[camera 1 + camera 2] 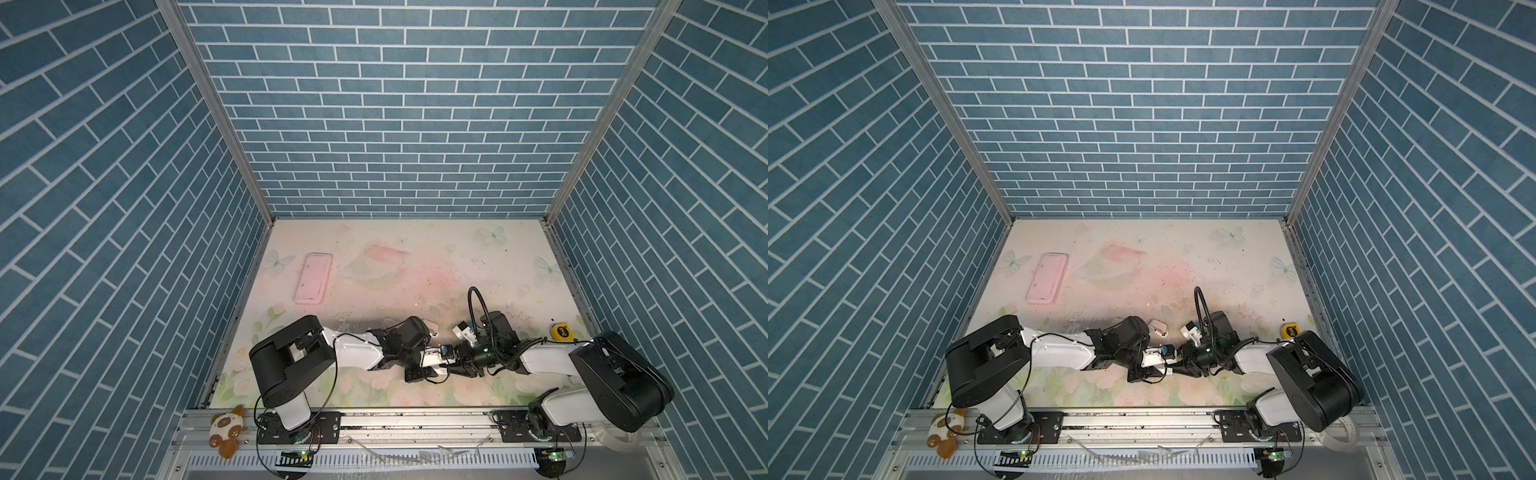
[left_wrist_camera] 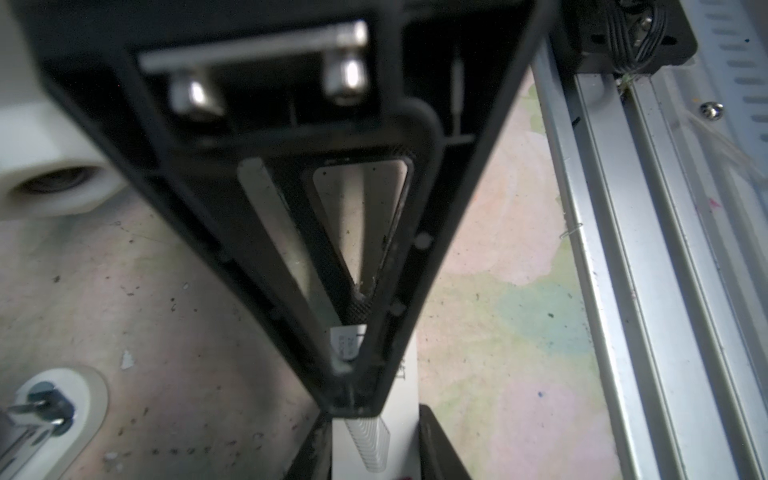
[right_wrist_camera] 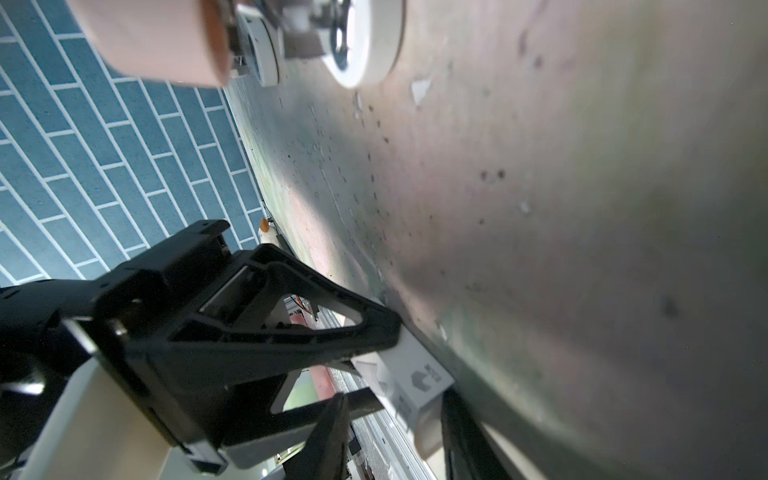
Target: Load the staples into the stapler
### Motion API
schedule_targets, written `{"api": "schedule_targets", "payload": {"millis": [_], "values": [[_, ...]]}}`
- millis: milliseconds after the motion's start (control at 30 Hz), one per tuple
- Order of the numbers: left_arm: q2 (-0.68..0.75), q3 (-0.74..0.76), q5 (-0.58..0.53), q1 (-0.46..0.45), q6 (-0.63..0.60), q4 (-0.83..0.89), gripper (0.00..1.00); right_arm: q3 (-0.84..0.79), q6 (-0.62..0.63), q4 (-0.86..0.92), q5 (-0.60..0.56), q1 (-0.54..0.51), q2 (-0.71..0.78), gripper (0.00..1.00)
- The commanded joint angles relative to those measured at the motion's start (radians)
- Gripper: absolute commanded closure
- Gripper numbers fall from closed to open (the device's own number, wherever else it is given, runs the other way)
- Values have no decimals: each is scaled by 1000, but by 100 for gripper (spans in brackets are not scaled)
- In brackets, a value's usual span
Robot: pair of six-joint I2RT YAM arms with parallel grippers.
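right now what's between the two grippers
Only the white staple box with its staples: left gripper pinches one end, right gripper holds the other, shown in the left wrist view.

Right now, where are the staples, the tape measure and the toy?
staples (image 2: 371, 444), left wrist view, on the ridged grey strip.
tape measure (image 1: 560, 331), in a top view, on the middle of its face.
toy (image 1: 224, 426), in a top view, on its white front.
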State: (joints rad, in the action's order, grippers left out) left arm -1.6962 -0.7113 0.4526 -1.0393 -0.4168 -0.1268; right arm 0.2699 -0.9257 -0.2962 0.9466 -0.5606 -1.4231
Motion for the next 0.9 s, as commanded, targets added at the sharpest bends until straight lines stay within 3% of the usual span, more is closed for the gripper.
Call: {"api": "schedule_targets", "payload": {"millis": [0, 567, 867], "values": [[-65, 31, -3, -10, 2, 160, 66, -7, -34, -62, 8, -13, -21, 62], [-70, 30, -1, -14, 0, 153, 66, -9, -51, -100, -9, -42, -61, 59], [-29, 29, 0, -14, 2, 173, 59, -5, -4, 11, -79, -42, 12, 58]]}}
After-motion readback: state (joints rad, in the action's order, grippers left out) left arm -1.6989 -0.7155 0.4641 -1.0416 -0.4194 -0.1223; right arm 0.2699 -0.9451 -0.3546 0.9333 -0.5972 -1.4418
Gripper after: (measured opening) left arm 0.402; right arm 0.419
